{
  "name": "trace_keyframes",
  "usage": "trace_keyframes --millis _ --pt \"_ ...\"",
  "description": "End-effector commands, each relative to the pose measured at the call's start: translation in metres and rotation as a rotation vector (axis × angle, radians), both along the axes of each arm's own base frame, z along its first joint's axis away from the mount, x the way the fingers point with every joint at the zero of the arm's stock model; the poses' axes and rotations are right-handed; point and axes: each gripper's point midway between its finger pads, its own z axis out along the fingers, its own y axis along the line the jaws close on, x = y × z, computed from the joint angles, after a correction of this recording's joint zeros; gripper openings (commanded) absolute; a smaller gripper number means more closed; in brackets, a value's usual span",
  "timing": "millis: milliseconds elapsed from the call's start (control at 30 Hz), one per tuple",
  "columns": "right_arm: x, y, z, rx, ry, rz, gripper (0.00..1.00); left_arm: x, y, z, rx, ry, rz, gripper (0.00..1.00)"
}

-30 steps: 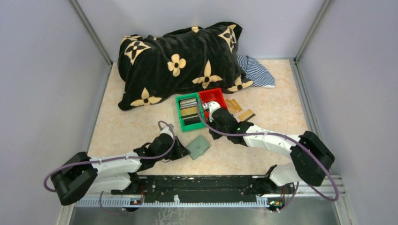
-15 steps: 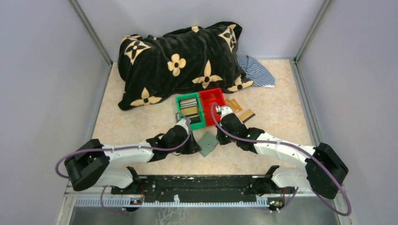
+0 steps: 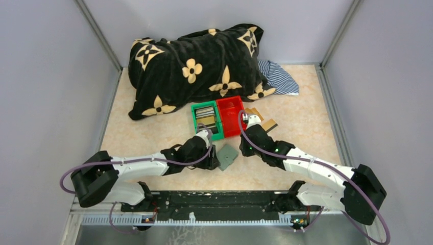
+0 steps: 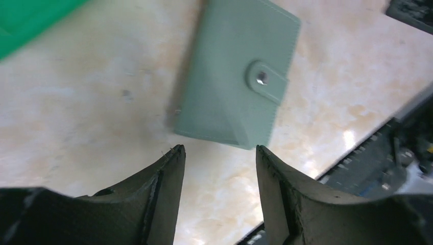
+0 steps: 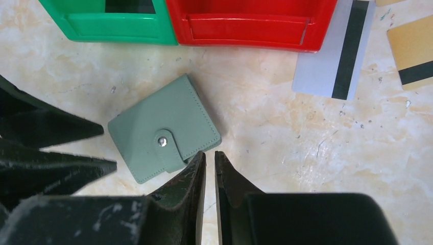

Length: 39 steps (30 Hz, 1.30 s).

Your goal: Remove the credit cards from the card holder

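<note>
The card holder [image 5: 163, 135] is lying closed on the marbled table [image 5: 286, 132], its tab snapped shut, just in front of the green bin [image 5: 117, 28] and red bin [image 5: 245, 25]. It is being flanked by both arms. The left gripper [image 4: 219, 148] is being held wide and empty, just short of the holder. The right gripper [image 5: 209, 153] is being kept nearly closed on nothing, at the holder's corner. Several credit cards [image 5: 327, 56] are lying loose beside the red bin.

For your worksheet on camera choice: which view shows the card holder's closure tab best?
Right wrist: the card holder lies whole and sharp, tab snapped shut. Left wrist shows it blurred; top external shows it tiny, tab unreadable.
</note>
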Motion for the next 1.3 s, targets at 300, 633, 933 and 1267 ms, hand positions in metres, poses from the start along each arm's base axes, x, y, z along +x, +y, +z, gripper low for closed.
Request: trace_keyframes --millis 300,633,933,1267 --pt "0.009 -0.010 0.012 0.023 -0.058 0.007 0.13 0.057 0.017 0.013 0.214 -0.264 0.089 0.62" --pt "0.015 -0.025 0.016 0.006 -0.086 -0.027 0.13 0.039 -0.022 -0.012 0.146 -0.115 -0.034 0.60" --pt "0.006 -0.031 0.012 0.026 -0.066 -0.010 0.13 0.020 -0.063 -0.007 -0.019 0.011 -0.075 0.58" --pt "0.001 -0.039 0.016 0.019 -0.074 -0.014 0.13 0.021 -0.100 0.005 -0.116 0.038 -0.103 0.57"
